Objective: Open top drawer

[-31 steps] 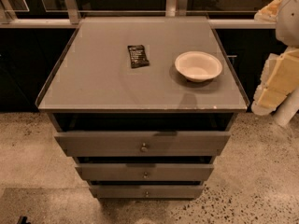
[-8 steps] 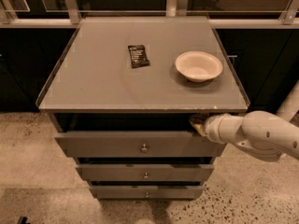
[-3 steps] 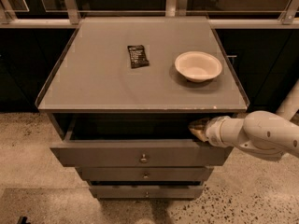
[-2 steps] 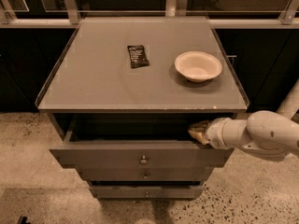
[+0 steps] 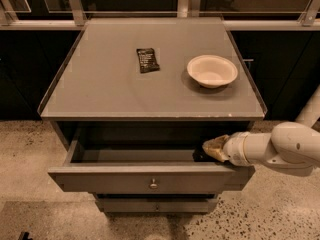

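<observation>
The top drawer is pulled out from under the grey cabinet top, showing a shallow dark interior. Its flat grey front has a small round metal knob at centre. My gripper reaches in from the right on a white arm. Its tan tip sits at the drawer's right end, just behind the front panel's upper edge. A narrower grey drawer front shows below, shut.
On the cabinet top lie a dark snack packet and a white bowl. Dark cabinets and a metal rail run behind. Speckled floor lies left and right of the cabinet.
The top drawer has slid out towards the camera, opening wider than a second ago. The gripper has come forward with it at the drawer's right end.
</observation>
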Action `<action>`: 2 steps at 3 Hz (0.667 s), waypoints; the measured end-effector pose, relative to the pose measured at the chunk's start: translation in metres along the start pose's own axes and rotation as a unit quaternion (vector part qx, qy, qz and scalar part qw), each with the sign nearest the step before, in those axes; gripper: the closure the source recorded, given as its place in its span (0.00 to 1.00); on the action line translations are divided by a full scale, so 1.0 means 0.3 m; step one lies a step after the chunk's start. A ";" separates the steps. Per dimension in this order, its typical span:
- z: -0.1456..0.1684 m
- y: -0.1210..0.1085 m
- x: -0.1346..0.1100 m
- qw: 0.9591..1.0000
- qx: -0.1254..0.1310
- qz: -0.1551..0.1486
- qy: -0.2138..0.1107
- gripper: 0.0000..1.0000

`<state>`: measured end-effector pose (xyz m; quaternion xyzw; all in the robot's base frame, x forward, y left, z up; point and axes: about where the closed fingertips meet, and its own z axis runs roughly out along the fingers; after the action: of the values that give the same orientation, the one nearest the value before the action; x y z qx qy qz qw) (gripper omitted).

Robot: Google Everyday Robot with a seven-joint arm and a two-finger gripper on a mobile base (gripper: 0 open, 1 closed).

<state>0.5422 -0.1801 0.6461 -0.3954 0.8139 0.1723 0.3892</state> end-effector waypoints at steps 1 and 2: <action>0.000 0.000 0.000 1.000 0.000 0.000 0.000 1.00; 0.028 0.055 0.009 1.000 -0.010 -0.001 0.006 1.00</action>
<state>0.5323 -0.1661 0.6382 -0.4012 0.8140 0.1778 0.3806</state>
